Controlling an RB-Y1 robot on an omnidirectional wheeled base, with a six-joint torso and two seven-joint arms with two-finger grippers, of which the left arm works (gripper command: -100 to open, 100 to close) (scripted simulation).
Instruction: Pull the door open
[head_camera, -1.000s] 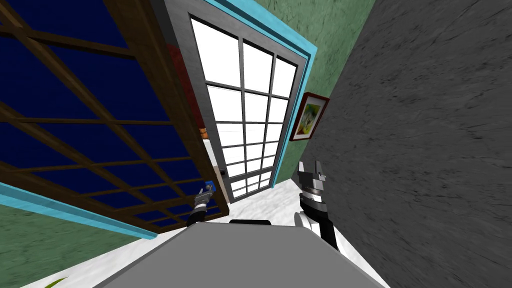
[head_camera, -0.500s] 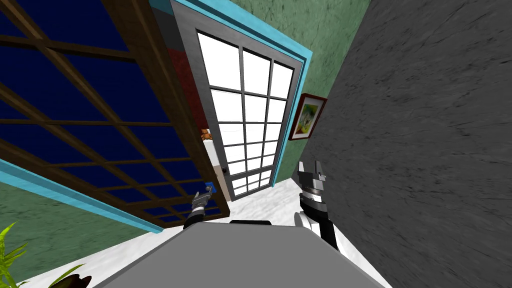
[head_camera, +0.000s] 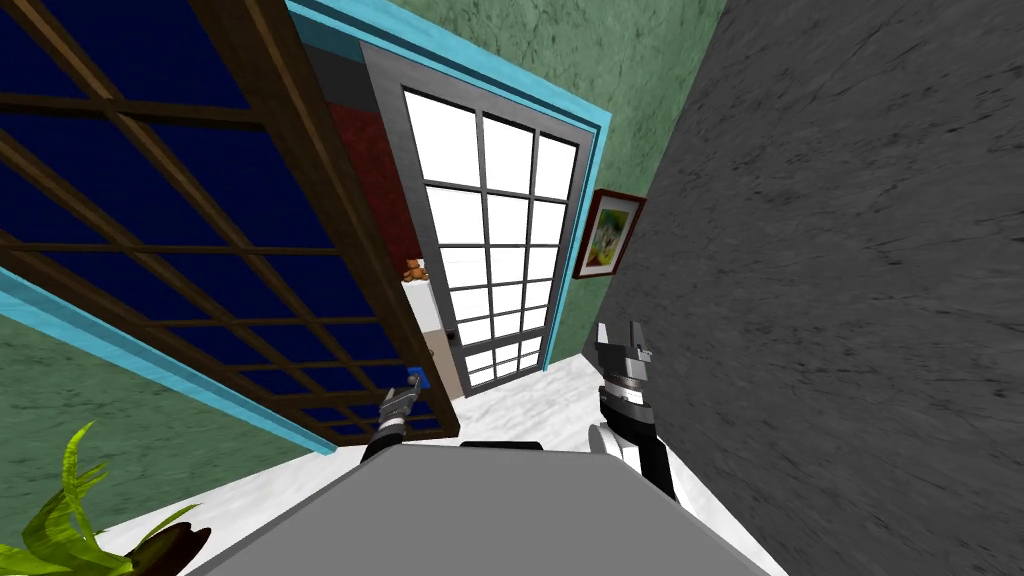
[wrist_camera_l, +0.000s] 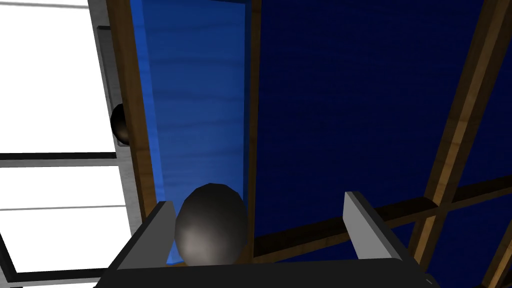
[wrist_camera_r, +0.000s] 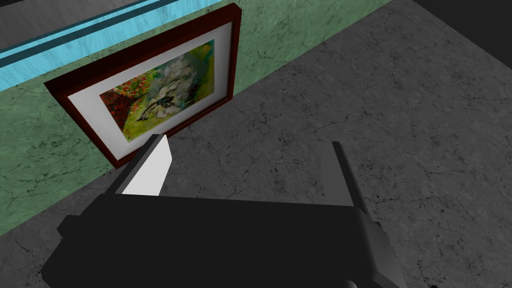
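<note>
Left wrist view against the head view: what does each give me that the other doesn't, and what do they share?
Left wrist view: a dark round knob sitting between the left tool's open fingers, close beside one of them. Head view: the right tool raised and open by the grey wall, a framed picture, and a potted plant. Both: the left tool at the brown-framed door with dark blue panes, and beside it the grey door with white panes.

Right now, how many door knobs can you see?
2. One knob sits between the left end effector's open fingers on the brown door; the second knob is on the grey door beyond. Far sides may hide more.
</note>
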